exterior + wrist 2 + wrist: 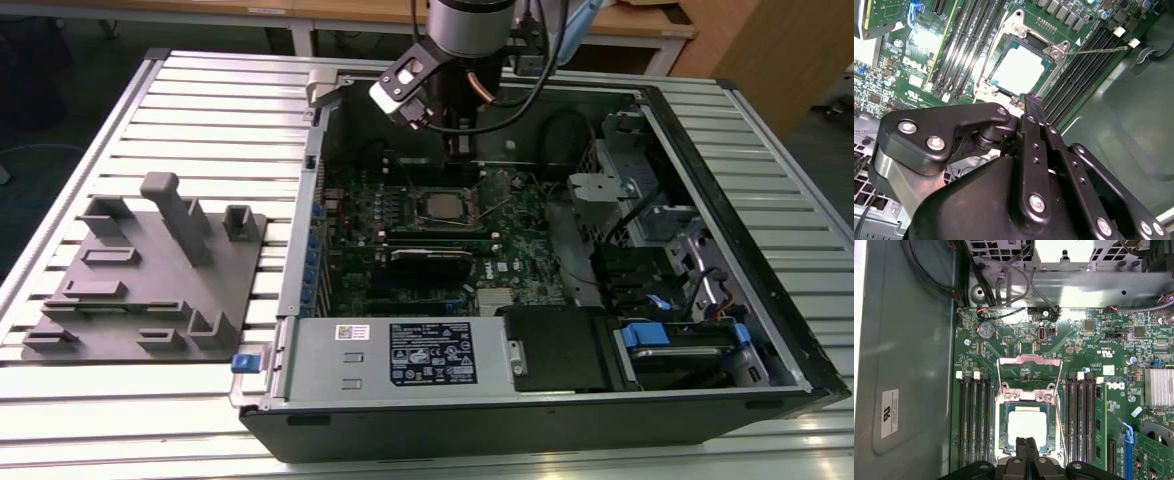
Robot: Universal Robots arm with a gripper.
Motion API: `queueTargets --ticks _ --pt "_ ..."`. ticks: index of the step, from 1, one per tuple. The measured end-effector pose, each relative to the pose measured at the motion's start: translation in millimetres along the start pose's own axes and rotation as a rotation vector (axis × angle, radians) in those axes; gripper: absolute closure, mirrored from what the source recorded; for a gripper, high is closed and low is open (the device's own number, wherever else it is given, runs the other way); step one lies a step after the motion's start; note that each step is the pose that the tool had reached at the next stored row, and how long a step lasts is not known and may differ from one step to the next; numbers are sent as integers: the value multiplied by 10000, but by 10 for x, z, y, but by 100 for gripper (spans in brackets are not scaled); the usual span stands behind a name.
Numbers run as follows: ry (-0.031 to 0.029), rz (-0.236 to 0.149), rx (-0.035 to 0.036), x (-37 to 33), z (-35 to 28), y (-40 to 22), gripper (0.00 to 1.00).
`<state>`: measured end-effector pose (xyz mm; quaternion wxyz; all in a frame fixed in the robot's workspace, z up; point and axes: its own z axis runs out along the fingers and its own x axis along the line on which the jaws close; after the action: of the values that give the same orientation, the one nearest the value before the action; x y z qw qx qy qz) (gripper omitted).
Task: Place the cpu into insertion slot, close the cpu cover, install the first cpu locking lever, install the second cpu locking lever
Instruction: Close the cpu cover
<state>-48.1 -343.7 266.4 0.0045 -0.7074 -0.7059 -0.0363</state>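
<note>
The cpu (1027, 425) lies flat in the motherboard socket, its silver top (1016, 70) uncovered. The cpu cover (1054, 50) appears to stand open, clear of the chip. A thin wire locking lever (1099, 49) sticks out sideways from the socket, unlatched. A bent wire lever (1029, 359) shows past the socket's far edge. My gripper (1026, 442) hovers just above the socket's near edge, shut with nothing in it. Its black fingers (1030, 107) are pressed together. In the exterior view the gripper (461, 150) hangs over the board's rear, behind the socket (441, 205).
Memory slots (974, 420) flank the socket on both sides. A labelled power supply (427, 355) sits at the case front, and a drive bay with blue tabs (661, 335) on the exterior view's right. A grey fixture plate (147, 270) lies on the slatted table (200, 130).
</note>
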Motion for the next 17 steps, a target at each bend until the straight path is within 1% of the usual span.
queueTargets --ticks 3,5,10,11,15,17 --pt "-1 0 0 0 0 5 89" --pt "0 0 0 0 1 25 89" --pt "-1 0 0 0 1 34 89" --pt "0 1 0 0 2 47 89" --pt "0 0 -1 1 1 49 89" --pt "-3 0 1 1 -10 49 89"
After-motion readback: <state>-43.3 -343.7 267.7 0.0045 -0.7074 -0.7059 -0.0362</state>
